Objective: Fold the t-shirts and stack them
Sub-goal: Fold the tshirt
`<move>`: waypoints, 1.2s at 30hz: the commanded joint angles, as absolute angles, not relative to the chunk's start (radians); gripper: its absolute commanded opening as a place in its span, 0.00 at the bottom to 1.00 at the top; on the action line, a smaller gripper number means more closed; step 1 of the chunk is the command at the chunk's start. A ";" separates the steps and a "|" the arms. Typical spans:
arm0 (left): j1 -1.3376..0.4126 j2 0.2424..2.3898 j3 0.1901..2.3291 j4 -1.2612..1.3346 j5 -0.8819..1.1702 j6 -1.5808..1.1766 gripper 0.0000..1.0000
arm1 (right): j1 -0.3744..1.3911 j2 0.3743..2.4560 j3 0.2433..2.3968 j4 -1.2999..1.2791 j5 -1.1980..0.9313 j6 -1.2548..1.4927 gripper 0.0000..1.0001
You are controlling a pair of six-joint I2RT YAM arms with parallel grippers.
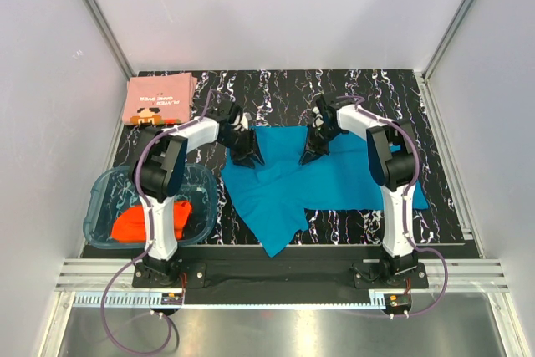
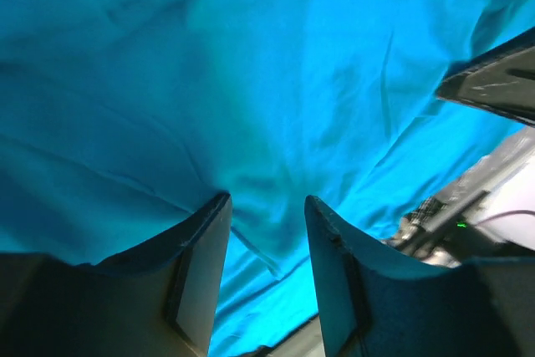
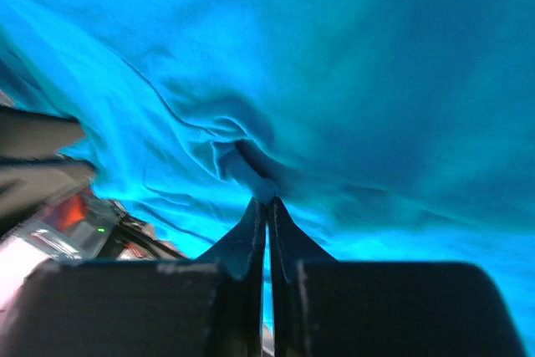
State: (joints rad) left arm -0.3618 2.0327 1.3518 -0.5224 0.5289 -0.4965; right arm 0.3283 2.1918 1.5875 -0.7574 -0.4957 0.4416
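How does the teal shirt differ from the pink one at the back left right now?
The teal shirt lies spread and rumpled in the middle; the pink shirt is folded flat at the far left corner. The teal shirt is plain; the pink shirt carries a print. The right gripper pinches the teal shirt; nothing touches the pink shirt. Both rest on the table.
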 commanded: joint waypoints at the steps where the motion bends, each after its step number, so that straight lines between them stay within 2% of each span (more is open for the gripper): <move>1: -0.342 2.062 1.385 -0.518 0.442 -0.485 0.48 | 0.333 2.186 1.646 -0.793 -0.464 0.417 0.00; 6: -0.331 2.048 1.370 -0.528 0.384 -0.445 0.50 | 0.330 2.197 1.657 -0.847 -0.434 0.347 0.02; 7: -0.330 2.046 1.376 -0.532 0.380 -0.434 0.51 | 0.327 2.197 1.663 -0.854 -0.437 0.335 0.16; 10: -0.331 2.019 1.396 -0.552 0.380 -0.414 0.58 | 0.324 2.149 1.672 -0.885 -0.402 0.311 0.36; 12: -0.331 1.968 1.394 -0.555 0.370 -0.408 0.62 | 0.311 2.109 1.678 -0.911 -0.355 0.305 0.45; 14: -0.331 1.916 1.397 -0.572 0.365 -0.400 0.64 | 0.286 2.050 1.678 -0.940 -0.313 0.308 0.50; 20: -0.383 1.818 1.430 -0.613 0.283 -0.370 0.73 | 0.113 1.933 1.611 -0.930 -0.232 0.399 0.59; 24: -0.448 1.804 1.424 -0.594 0.213 -0.353 0.74 | 0.014 1.898 1.583 -0.919 -0.183 0.448 0.66; 31: -0.499 1.859 1.336 -0.557 0.167 -0.405 0.69 | -0.078 1.951 1.580 -0.910 -0.086 0.500 0.64; 36: -0.503 1.943 1.365 -0.607 0.060 -0.419 0.69 | -0.081 2.011 1.572 -0.873 -0.012 0.537 0.64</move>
State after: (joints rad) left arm -0.5072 1.8919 1.3403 -0.5865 0.1734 -0.4023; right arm -0.0849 1.9800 1.5795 -0.9054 -0.0944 0.4953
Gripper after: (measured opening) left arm 0.692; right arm 0.642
